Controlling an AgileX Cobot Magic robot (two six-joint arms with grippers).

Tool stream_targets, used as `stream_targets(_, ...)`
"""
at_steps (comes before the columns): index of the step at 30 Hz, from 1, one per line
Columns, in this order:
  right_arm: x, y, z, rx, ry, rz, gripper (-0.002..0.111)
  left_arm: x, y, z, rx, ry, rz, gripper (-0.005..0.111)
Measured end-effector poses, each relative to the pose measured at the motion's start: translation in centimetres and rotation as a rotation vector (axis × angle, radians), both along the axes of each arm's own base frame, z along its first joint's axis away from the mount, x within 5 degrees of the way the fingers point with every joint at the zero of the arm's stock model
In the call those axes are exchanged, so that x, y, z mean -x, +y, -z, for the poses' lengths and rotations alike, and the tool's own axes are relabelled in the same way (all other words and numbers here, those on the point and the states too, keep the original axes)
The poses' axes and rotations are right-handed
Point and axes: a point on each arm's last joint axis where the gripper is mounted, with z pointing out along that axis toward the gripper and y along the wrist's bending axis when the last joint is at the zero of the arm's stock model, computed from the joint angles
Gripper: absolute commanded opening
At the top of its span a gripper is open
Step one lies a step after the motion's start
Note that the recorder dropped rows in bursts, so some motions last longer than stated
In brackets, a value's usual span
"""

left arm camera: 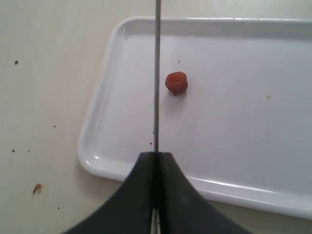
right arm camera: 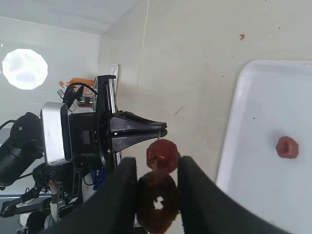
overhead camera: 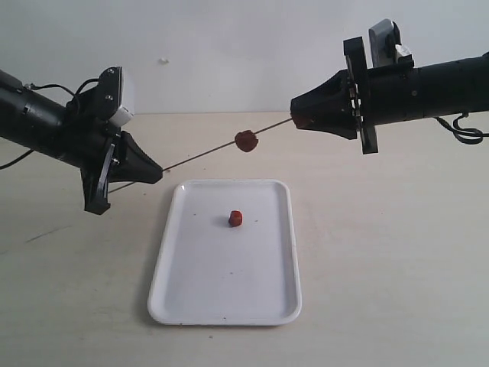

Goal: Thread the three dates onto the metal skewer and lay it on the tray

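Left hand (overhead camera: pixel 157 174) is clamped on the metal skewer (overhead camera: pixel 199 157), right hand (overhead camera: pixel 296 119) pinches the end date (right arm camera: pixel 156 202) at its tip, middle date (overhead camera: pixel 245 141) is threaded midway, and loose date (overhead camera: pixel 235 219) lies on the tray (overhead camera: pixel 267 306).

- thin grey metal skewer (overhead camera: pixel 199 155): one tip hidden inside the black right gripper (overhead camera: pixel 294 121); gripped stretch covered by the closed fingers of the left gripper (left arm camera: pixel 156 155).
- flat white rectangular tray (left arm camera: pixel 97 146): cut off by the frame edge in both wrist views.
- wrinkled reddish-brown date (right arm camera: pixel 156 204) in the right gripper: sides covered by the fingers.
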Motion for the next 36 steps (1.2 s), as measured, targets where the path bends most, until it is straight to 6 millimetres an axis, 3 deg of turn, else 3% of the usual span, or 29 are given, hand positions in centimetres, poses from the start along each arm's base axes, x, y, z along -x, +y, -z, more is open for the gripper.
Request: stream_targets(36,0.0,0.0,0.0,0.000,0.000,0.000,0.029,-0.2,-0.1,1.1,0.007,0.031,-0.002,0.000)
